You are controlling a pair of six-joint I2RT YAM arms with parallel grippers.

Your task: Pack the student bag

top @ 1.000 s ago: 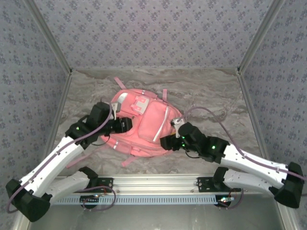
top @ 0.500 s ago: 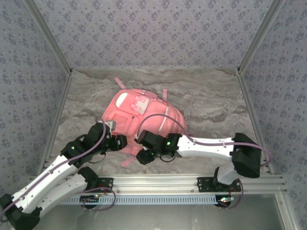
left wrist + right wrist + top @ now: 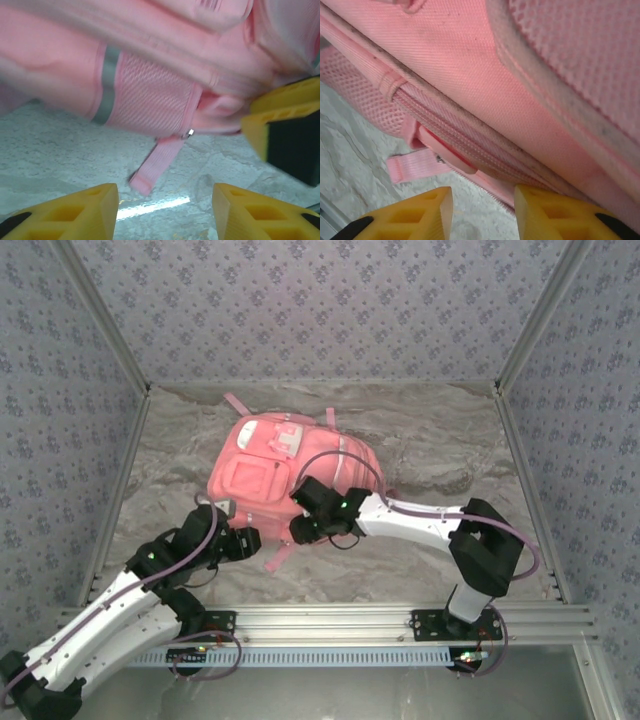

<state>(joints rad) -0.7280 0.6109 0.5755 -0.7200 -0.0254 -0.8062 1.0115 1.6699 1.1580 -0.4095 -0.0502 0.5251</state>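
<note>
Since a second ago the right arm [image 3: 420, 525] has swung from the right flank of the student bag [image 3: 265, 475] to its near edge. The left arm [image 3: 130, 585] has drawn back toward the near-left corner, and the bag has turned and shifted farther up the worktop [image 3: 440, 455].

On the left gripper [image 3: 165, 197] the jaws stand spread with nothing between them, low over the worktop, just short of a loose pink strap [image 3: 156, 167].

On the right gripper [image 3: 482, 202] the jaws stand apart with bare worktop in the gap. The tips sit just below a zip seam [image 3: 445, 132] along the bag's lower edge; contact with the fabric cannot be told. One of its yellow fingers [image 3: 280, 107] lies against the bag's underside.

The bag lies mid-worktop, slightly left, front pockets upward. Its mesh side pocket [image 3: 150, 95] and grey stripe [image 3: 106, 82] face the left arm.
</note>
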